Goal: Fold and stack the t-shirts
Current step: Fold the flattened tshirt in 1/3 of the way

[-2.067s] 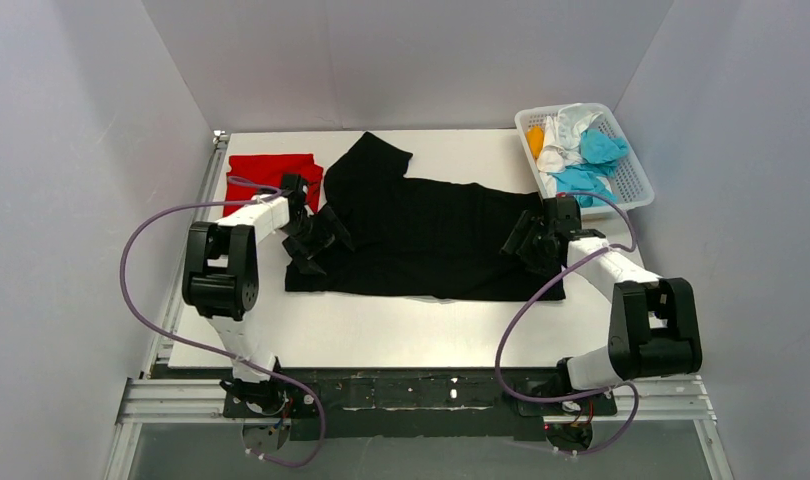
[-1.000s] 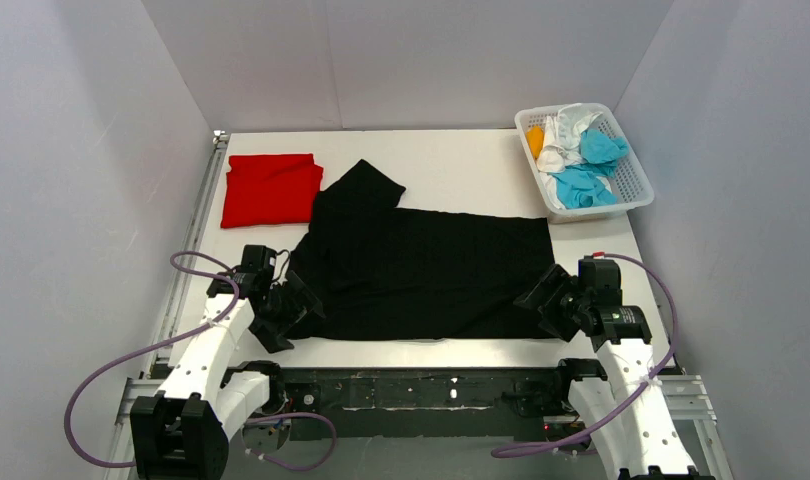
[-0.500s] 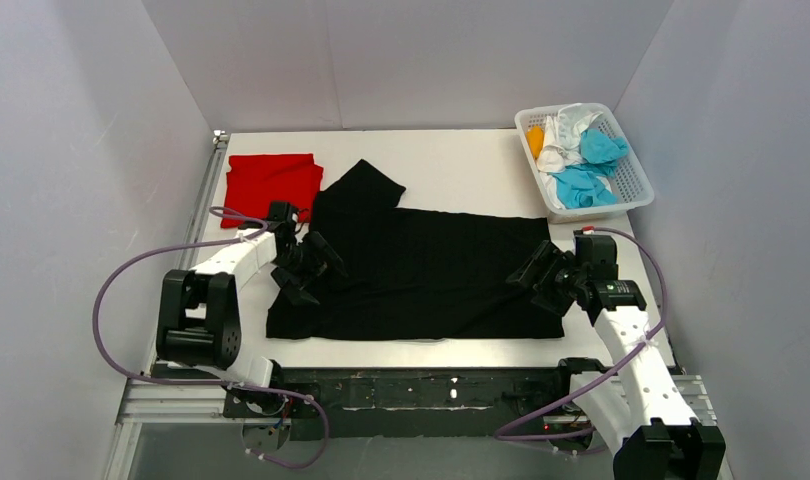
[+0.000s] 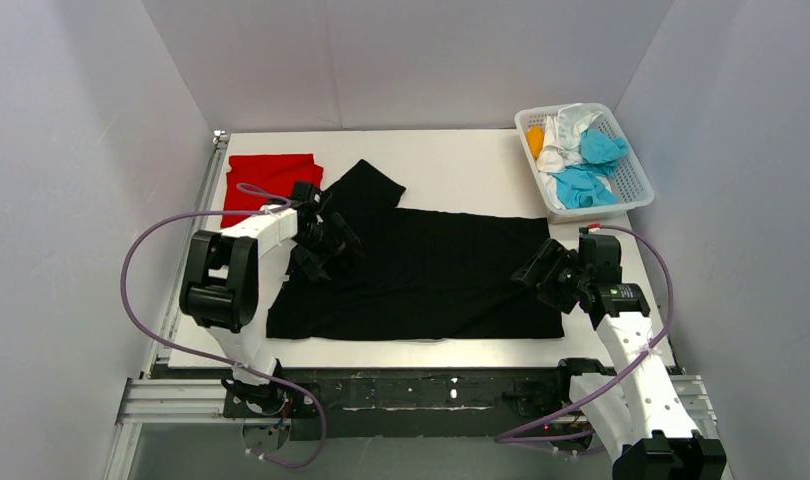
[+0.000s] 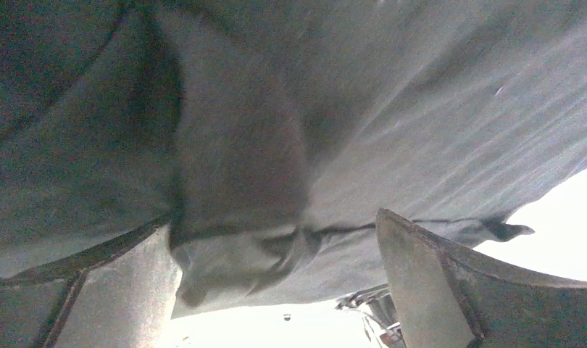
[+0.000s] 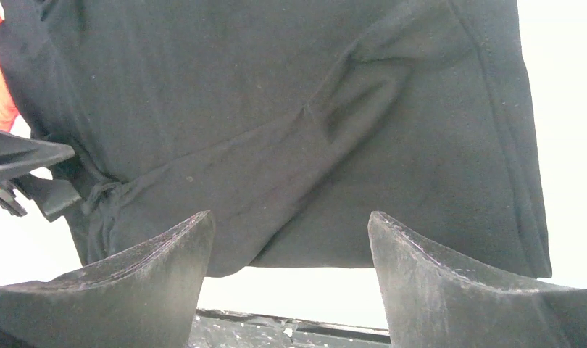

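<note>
A large black t-shirt (image 4: 431, 275) lies spread flat on the white table, one sleeve (image 4: 366, 185) pointing to the far side. A folded red t-shirt (image 4: 266, 180) lies at the far left. My left gripper (image 4: 326, 245) is open and low over the black shirt's left part; the left wrist view shows a rumpled fold of black cloth (image 5: 240, 254) between the spread fingers (image 5: 421, 283). My right gripper (image 4: 541, 275) is open over the shirt's right edge. In the right wrist view the shirt (image 6: 290, 130) lies ahead of the spread fingers (image 6: 435, 283).
A white lattice basket (image 4: 633, 178) at the far right corner holds cyan (image 4: 591, 165), white and orange cloths. Grey walls close in the table on three sides. A metal rail (image 4: 196, 215) runs along the left table edge.
Both arms earlier drew the black shirt toward the near edge. Since half a second ago my left gripper has moved away and right, onto the shirt's upper left. The right gripper has hardly moved.
</note>
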